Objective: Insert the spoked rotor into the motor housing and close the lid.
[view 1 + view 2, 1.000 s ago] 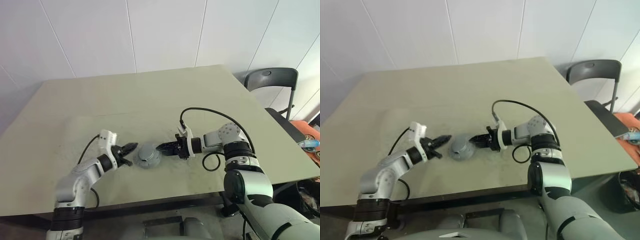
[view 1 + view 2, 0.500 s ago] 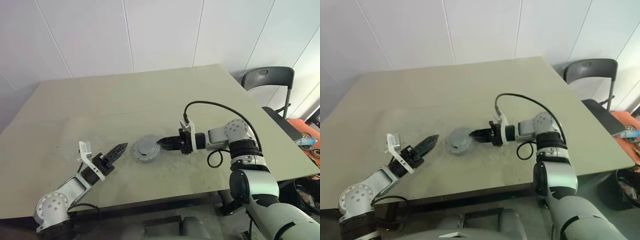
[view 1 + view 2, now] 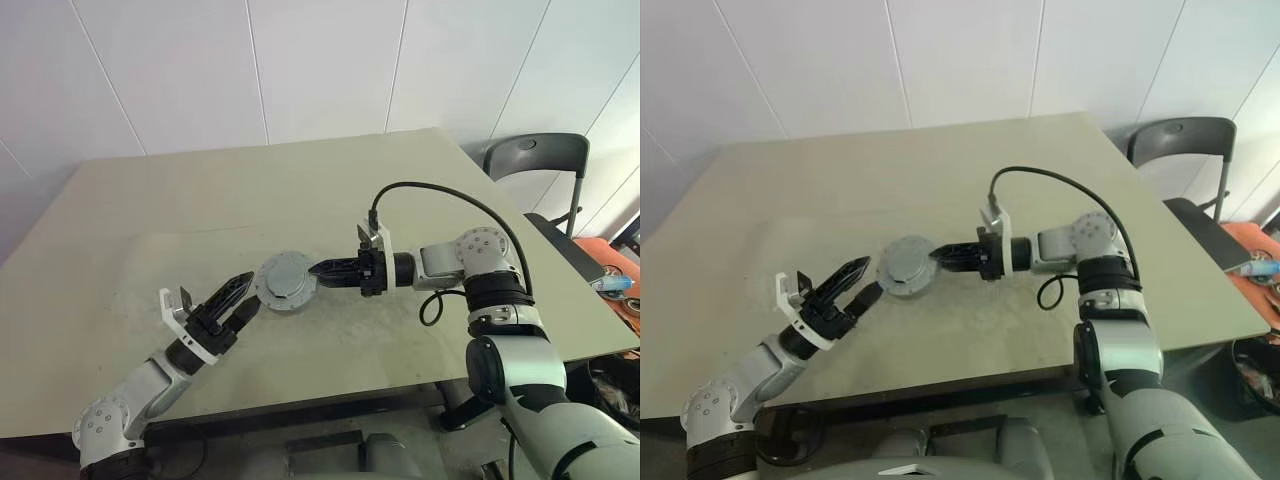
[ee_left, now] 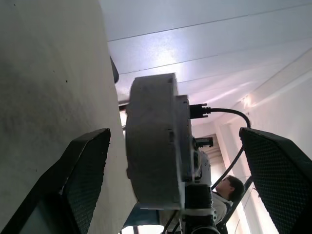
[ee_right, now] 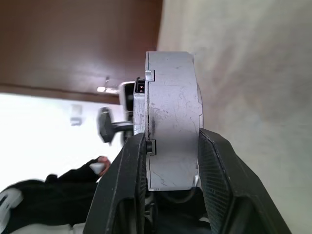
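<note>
Two grippers face each other over the table (image 3: 150,220) with one round grey piece between them.

On the left, the left gripper (image 3: 250,291) has its fingers spread wide and holds nothing. Its tips point up and across at the piece, close to its edge but apart from it. In the left wrist view the piece stands edge-on in the gap between the two pads without touching either.

In the middle, the piece hangs clear of the table. The face turned to the head camera is a grey disc with a small hub, which I take for the lid (image 3: 283,282). The right wrist view shows a thick drum with a seam and notches round it, so the lid looks seated on the housing (image 5: 173,112). Whether the rotor is inside I cannot tell.

On the right, the right gripper (image 3: 318,270) points level towards the left and is clamped across the drum's two flat faces, carrying it alone.

My reading is that the closing step is in hand, or a check of it. The next move calls for the left fingers to come in squarely on the rim and close without knocking the drum askew. The right grip should hold firm until the left has a sure hold or the piece is set down flat.
</note>
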`<state>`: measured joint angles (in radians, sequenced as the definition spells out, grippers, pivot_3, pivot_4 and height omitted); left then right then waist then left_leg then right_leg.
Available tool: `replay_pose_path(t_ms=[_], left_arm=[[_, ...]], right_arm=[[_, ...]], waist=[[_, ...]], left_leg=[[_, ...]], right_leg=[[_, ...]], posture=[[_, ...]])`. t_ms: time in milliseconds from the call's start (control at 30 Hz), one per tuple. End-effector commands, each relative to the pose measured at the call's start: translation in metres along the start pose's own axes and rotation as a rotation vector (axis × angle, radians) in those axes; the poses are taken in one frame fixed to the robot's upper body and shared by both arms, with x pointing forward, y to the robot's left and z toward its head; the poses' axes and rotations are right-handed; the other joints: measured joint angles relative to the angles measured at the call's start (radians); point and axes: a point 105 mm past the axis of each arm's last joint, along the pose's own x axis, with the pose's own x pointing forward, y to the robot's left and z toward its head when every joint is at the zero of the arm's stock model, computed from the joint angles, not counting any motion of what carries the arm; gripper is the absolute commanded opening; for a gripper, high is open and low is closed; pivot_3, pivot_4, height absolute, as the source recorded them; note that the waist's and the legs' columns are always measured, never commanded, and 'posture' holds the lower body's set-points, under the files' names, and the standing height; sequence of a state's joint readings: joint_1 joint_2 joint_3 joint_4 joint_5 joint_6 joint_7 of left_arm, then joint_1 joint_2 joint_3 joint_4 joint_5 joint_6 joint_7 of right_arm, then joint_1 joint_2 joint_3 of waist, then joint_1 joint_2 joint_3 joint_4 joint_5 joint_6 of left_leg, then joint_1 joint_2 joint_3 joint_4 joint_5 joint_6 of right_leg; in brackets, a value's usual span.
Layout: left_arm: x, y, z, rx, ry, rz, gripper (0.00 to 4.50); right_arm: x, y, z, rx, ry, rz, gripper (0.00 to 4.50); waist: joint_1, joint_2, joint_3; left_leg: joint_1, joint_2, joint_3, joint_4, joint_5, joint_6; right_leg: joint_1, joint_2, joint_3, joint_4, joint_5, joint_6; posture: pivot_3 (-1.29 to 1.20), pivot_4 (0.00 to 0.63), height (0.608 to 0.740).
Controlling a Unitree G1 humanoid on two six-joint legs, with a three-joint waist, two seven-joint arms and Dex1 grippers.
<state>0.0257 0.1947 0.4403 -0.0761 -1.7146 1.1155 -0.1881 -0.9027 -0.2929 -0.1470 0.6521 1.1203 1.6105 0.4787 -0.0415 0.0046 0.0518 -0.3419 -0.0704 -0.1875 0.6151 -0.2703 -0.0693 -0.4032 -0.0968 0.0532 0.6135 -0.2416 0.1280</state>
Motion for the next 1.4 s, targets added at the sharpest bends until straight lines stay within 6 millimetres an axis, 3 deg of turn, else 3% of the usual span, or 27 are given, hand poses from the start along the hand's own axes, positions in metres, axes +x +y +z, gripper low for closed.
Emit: replay_pose_path(t_ms=[33,333,433,600,833,967,1167,1300,1400], left_arm=[[0.006,-0.009,0.000,0.005,0.008,-0.039,4.50],[0.016,-0.015,-0.003,0.038,0.025,-0.059,4.50],[0.017,-0.019,-0.004,0.025,0.027,-0.082,3.88],[0.015,-0.020,-0.007,0.028,0.045,-0.089,2.24],[0.013,-0.021,-0.009,0.031,0.054,-0.089,2.11],[0.013,-0.020,-0.010,0.031,0.061,-0.083,2.11],[0.010,-0.022,-0.005,0.037,0.036,-0.082,2.11],[0.007,-0.028,0.006,0.059,-0.016,-0.084,2.11],[0.001,-0.037,0.032,0.099,-0.170,-0.089,2.11]], right_arm=[[0.005,0.036,0.005,-0.099,0.019,0.111,1.18],[0.013,0.035,-0.006,-0.102,0.070,0.115,1.18],[0.014,0.035,-0.007,-0.101,0.072,0.116,1.18],[0.015,0.035,-0.006,-0.115,0.055,0.111,1.18],[0.021,0.033,-0.016,-0.196,0.055,0.090,1.18],[0.021,0.016,-0.017,-0.163,0.048,0.011,2.49],[0.008,0.013,-0.005,-0.125,0.010,-0.008,4.48],[-0.006,0.007,0.008,-0.146,-0.041,-0.102,4.50],[-0.021,-0.006,0.024,-0.241,-0.106,-0.248,4.50]], waist=[[0.000,0.000,0.000],[0.000,0.000,0.000],[0.001,0.000,0.000],[0.000,0.000,0.000],[0.000,0.000,0.000],[-0.001,0.000,0.000],[0.002,0.000,0.000],[0.002,0.000,0.000],[0.001,0.000,0.000]], left_leg=[[0.000,0.000,0.000,0.000,0.000,0.000],[-0.001,0.000,0.000,-0.001,0.000,0.000],[-0.001,0.000,0.000,-0.001,0.000,0.000],[-0.002,0.000,0.000,-0.001,0.000,0.000],[-0.002,0.000,0.000,-0.001,0.000,0.000],[-0.003,0.000,0.000,0.000,0.000,0.000],[-0.004,0.000,0.000,0.000,0.000,0.000],[-0.006,0.000,0.000,0.000,0.000,0.000],[-0.009,0.000,0.000,0.000,0.000,0.000]], right_leg=[[0.000,0.000,0.000,0.000,0.000,0.000],[-0.001,0.000,0.000,0.000,0.000,-0.001],[-0.001,0.000,0.000,-0.001,0.000,-0.001],[-0.002,0.000,0.000,-0.001,0.000,-0.001],[-0.003,0.000,0.000,-0.001,0.000,-0.001],[-0.004,0.000,0.000,0.000,0.000,-0.001],[-0.004,0.000,0.000,-0.001,0.000,-0.001],[-0.006,0.000,0.000,-0.001,0.002,-0.004],[-0.008,0.000,0.000,-0.001,0.002,-0.004]], posture=[[0.00,0.000,0.740],[0.00,0.000,0.740],[0.00,0.000,0.740],[0.00,0.000,0.740],[0.00,0.000,0.740],[0.00,0.000,0.740],[0.00,0.000,0.740],[0.00,0.000,0.740],[0.00,0.000,0.740]])
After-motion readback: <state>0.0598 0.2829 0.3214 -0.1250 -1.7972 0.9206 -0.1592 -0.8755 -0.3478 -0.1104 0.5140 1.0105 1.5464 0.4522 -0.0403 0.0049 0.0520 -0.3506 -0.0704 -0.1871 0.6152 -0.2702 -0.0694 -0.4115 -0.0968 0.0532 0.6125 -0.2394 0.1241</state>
